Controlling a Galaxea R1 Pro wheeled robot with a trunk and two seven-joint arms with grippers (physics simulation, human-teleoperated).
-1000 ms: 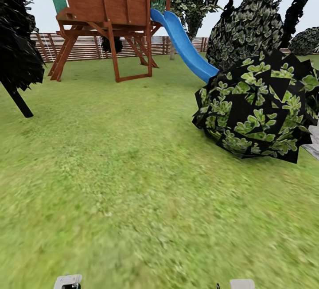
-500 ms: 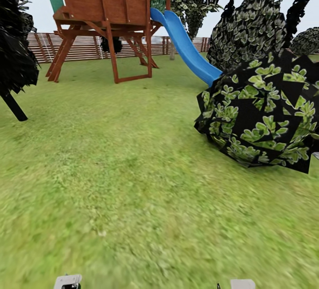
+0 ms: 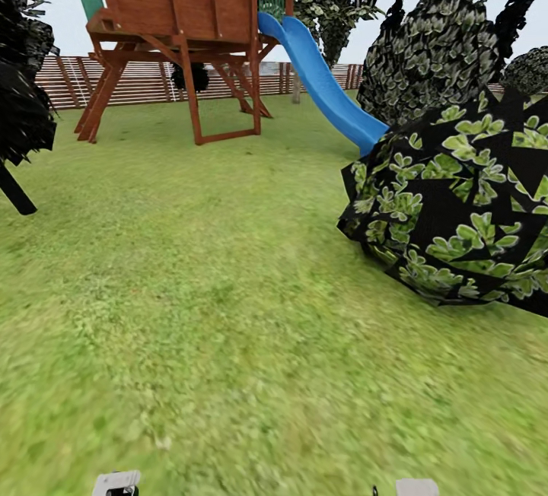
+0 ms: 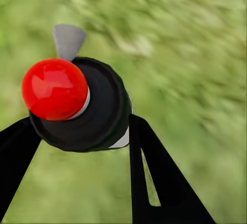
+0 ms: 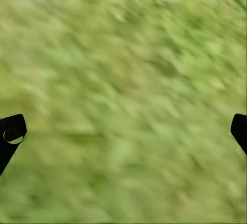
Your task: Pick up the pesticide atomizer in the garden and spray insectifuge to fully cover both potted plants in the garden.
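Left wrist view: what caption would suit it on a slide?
Left claw gripping a black bottle with a red cap above blurred green lawn.

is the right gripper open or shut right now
Open: in the right wrist view the right gripper's fingertips sit far apart at opposite edges, with blurred lawn between.

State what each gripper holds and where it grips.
Left gripper clamps the pesticide atomizer by its black body below the red cap; right gripper is open, holding nothing.
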